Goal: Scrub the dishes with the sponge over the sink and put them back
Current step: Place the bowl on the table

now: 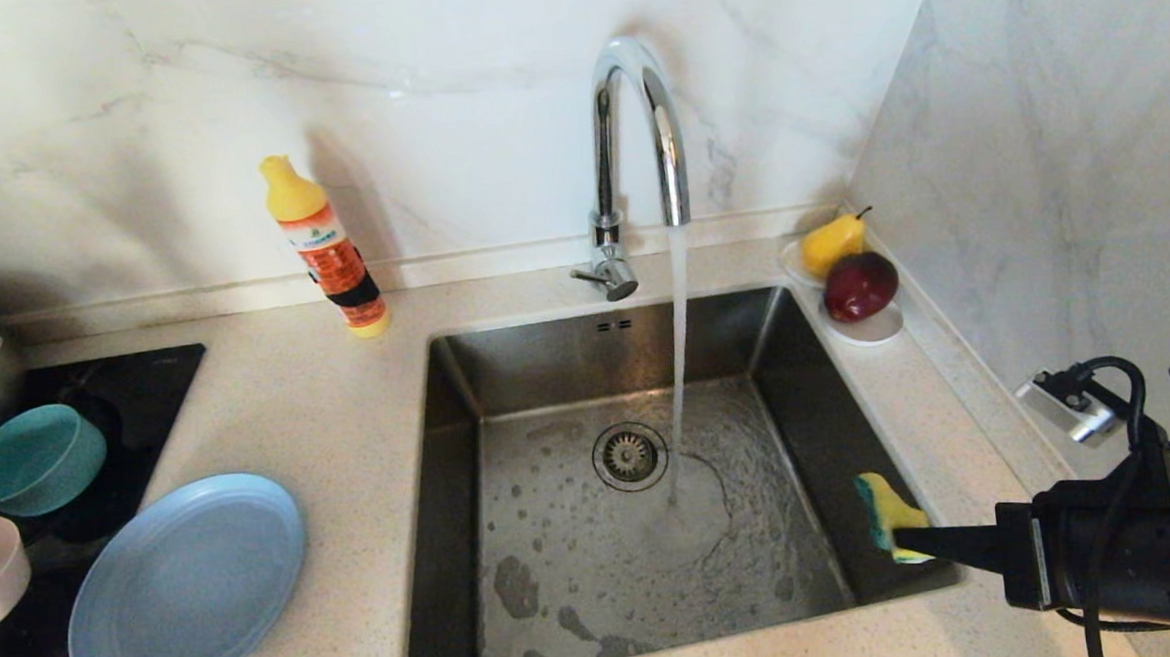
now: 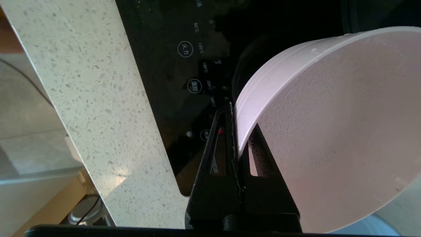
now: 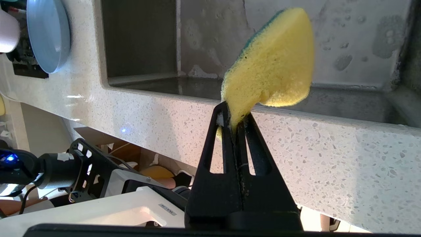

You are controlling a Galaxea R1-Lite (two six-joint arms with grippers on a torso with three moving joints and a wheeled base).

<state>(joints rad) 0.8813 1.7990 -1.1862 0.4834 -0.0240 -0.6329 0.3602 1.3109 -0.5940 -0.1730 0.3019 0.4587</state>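
Tap's running into the sink (image 1: 467, 375), so everything here is placed off that. Right gripper (image 3: 234, 126) hangs over the sink's near right corner, fingers clamped on the yellow sponge (image 1: 890, 513). Off to the sink's left, the left gripper (image 2: 235, 131) has its fingers pinched on the rim of the pink bowl (image 2: 329, 131), above the black cooktop (image 1: 137, 377). The blue plate (image 1: 186, 585) sits on the desk between cooktop and sink, teal bowl (image 1: 33, 460) further left on the cooktop.
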